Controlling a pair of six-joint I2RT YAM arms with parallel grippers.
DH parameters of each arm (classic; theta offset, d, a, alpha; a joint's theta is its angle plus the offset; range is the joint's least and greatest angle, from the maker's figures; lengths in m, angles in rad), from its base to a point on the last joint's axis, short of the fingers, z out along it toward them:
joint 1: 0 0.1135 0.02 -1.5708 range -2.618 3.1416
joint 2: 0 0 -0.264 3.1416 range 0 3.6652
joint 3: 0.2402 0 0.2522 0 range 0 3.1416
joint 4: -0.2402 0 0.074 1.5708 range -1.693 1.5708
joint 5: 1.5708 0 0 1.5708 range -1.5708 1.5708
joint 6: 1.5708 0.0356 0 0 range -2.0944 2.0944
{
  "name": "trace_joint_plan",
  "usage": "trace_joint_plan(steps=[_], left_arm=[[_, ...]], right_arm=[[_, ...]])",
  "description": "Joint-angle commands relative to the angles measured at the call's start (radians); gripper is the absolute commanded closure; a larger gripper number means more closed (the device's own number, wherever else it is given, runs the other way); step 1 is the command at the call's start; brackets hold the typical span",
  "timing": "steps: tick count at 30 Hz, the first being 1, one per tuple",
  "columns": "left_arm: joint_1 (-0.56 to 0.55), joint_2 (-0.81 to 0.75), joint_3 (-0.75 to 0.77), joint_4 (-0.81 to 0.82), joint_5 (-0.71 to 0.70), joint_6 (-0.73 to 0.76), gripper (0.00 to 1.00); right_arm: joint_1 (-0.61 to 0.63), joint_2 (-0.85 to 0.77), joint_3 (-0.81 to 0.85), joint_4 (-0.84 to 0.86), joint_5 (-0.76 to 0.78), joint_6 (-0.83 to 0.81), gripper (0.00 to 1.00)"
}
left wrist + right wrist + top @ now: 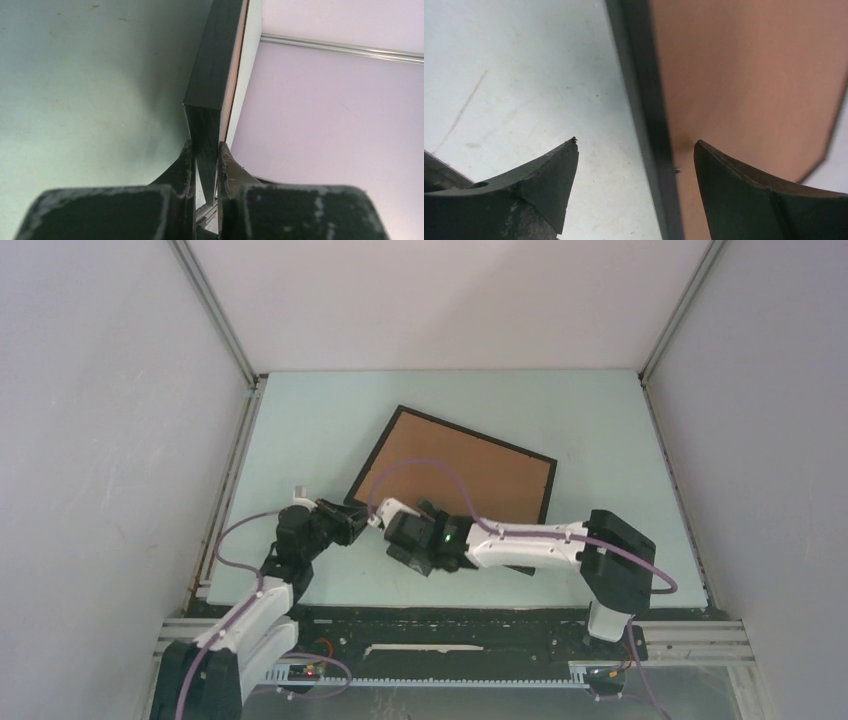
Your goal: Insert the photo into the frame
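The black frame (478, 433) lies tilted on the table, back side up, with a plain brown cardboard board (455, 475) filling it. The photo is not in view. My left gripper (358, 523) is shut on the frame's near-left corner; in the left wrist view its jaws (205, 150) clamp the thin black edge (212, 75). My right gripper (408, 512) is open over the frame's near edge. In the right wrist view (635, 142) one finger is over the table and the other over the board (749, 75), with the black edge (644, 100) between them.
The pale green table (600, 440) is boxed in by white walls on three sides with metal rails at the corners. A small metal tab (676, 170) sticks out at the frame's inner edge. My right arm's purple cable loops above the frame's near side.
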Motion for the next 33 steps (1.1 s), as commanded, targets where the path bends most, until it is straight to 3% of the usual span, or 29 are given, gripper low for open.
trace_joint_plan(steps=[1,5,9,13,14,15,16,17,19,21,24,27,29,33], left_arm=[[0.002,-0.145,0.172,-0.322,-0.014,0.011,1.00],[0.005,-0.188,0.258,-0.487,-0.010,-0.010,1.00],[0.006,-0.173,0.329,-0.587,-0.017,0.021,1.00],[0.009,-0.176,0.356,-0.606,-0.002,0.018,1.00],[0.009,-0.181,0.365,-0.606,0.000,0.019,1.00],[0.010,-0.189,0.381,-0.608,-0.005,0.034,0.96],[0.012,-0.200,0.410,-0.625,-0.027,0.070,0.80],[0.015,-0.204,0.464,-0.664,-0.054,0.131,0.54],[0.028,-0.196,0.629,-0.833,-0.150,0.317,0.07],[0.028,-0.175,0.813,-1.054,-0.289,0.484,0.00],[0.029,-0.184,0.991,-1.186,-0.465,0.641,0.00],[0.029,-0.244,1.045,-1.209,-0.576,0.726,0.00],[0.029,-0.293,1.029,-1.174,-0.580,0.758,0.00],[0.029,-0.351,0.968,-1.122,-0.545,0.764,0.00]], right_arm=[[0.132,0.005,-0.050,0.020,0.532,0.063,0.08],[0.181,0.042,-0.051,0.025,0.848,0.069,0.11],[0.205,0.030,-0.048,0.064,0.909,0.016,0.19],[0.195,0.015,-0.018,0.023,0.903,0.021,0.42],[0.187,0.008,-0.015,0.029,0.892,0.015,0.51],[0.180,0.002,-0.016,0.042,0.890,0.003,0.66],[0.172,-0.009,-0.014,0.059,0.885,-0.015,0.85],[0.165,-0.023,-0.006,0.068,0.882,-0.031,0.98],[0.152,-0.060,0.028,0.083,0.852,-0.086,1.00],[0.127,-0.104,0.086,0.071,0.801,-0.123,1.00],[0.021,-0.174,0.246,-0.098,0.595,-0.052,1.00],[-0.192,-0.221,0.448,-0.292,0.156,0.076,1.00],[-0.349,-0.250,0.528,-0.326,-0.110,0.134,1.00],[-0.671,-0.266,0.637,-0.360,-0.503,0.271,1.00]])
